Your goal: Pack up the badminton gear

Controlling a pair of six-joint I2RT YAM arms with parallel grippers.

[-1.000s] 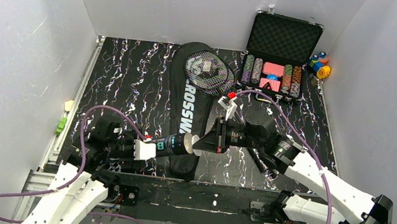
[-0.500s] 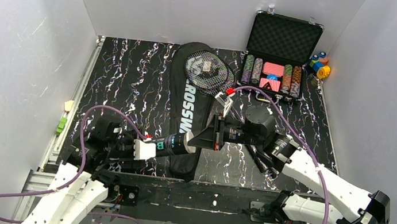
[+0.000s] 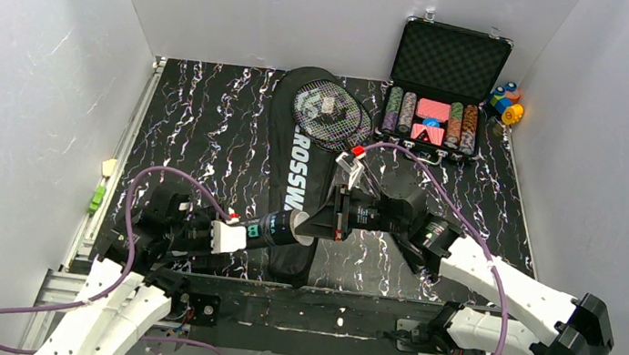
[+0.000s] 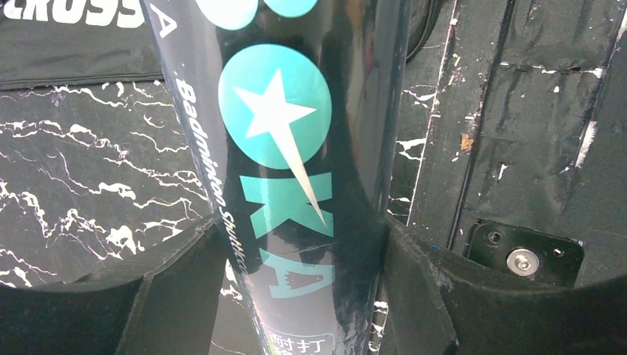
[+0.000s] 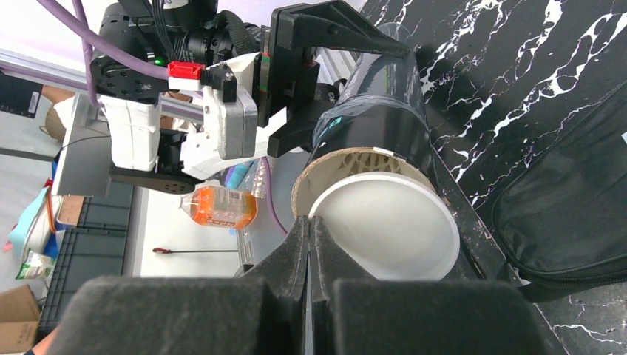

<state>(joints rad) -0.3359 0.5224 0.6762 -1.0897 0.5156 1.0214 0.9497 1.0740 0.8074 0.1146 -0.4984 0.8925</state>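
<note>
My left gripper (image 3: 234, 235) is shut on the dark tube (image 3: 279, 227) with teal lettering and holds it tilted above the table's near edge. In the left wrist view the tube (image 4: 296, 177) fills the gap between both fingers (image 4: 174, 285). My right gripper (image 5: 309, 222) is shut on the rim of the round white lid (image 5: 388, 222), which sits tilted at the tube's cardboard mouth (image 5: 325, 166). From above, the right gripper (image 3: 323, 223) meets the tube's right end. The black CROSSWAY bag (image 3: 295, 161) lies behind, with a racquet head (image 3: 331, 115) on its far end.
An open black case of poker chips (image 3: 434, 111) stands at the back right, with small coloured blocks (image 3: 506, 102) beside it. Purple cables loop over both arms. White walls close in the marbled table (image 3: 207, 127) on three sides.
My right gripper has moved left with the lid, closing the gap to the tube's open end. The left gripper and tube have stayed still.
</note>
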